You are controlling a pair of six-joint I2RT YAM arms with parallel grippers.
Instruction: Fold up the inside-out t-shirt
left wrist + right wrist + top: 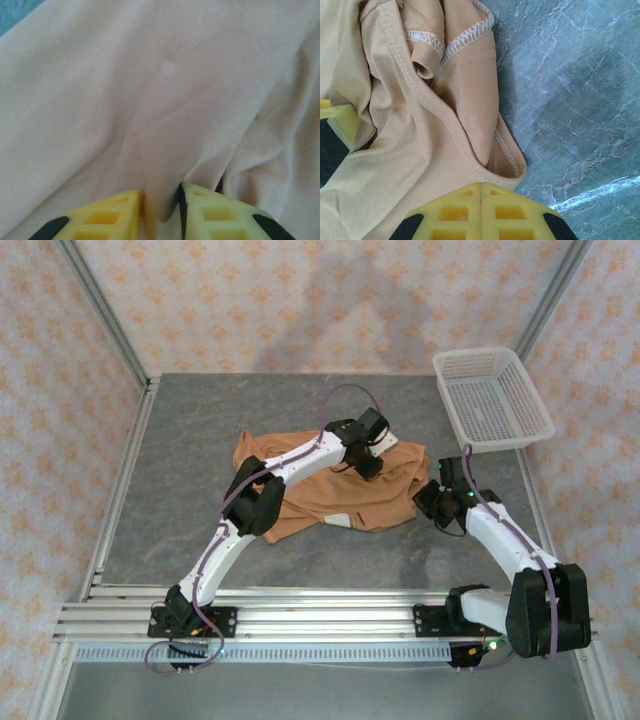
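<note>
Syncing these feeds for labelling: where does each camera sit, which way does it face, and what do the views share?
Top external: above and behind the bases, facing down over the table; both arms, left tool, right tool.
Left wrist: on the left arm, facing down past its yellow fingers pinching the t-shirt.
Right wrist: on the right arm, facing past its closed fingers at a stitched hem.
Shared: all see the t-shirt.

Left arm point(225, 540) rises from its base at seven o'clock, bends at the elbow and reaches toward two o'clock. Wrist tipped down, and the left gripper point(368, 466) has its yellow fingers point(112, 215) pinching a ridge of the t-shirt point(340, 490). Right arm point(505, 535) comes from five o'clock, stretching toward ten. The right gripper point(481, 200) has its jaws pressed tight together, tips at the hem.
</note>
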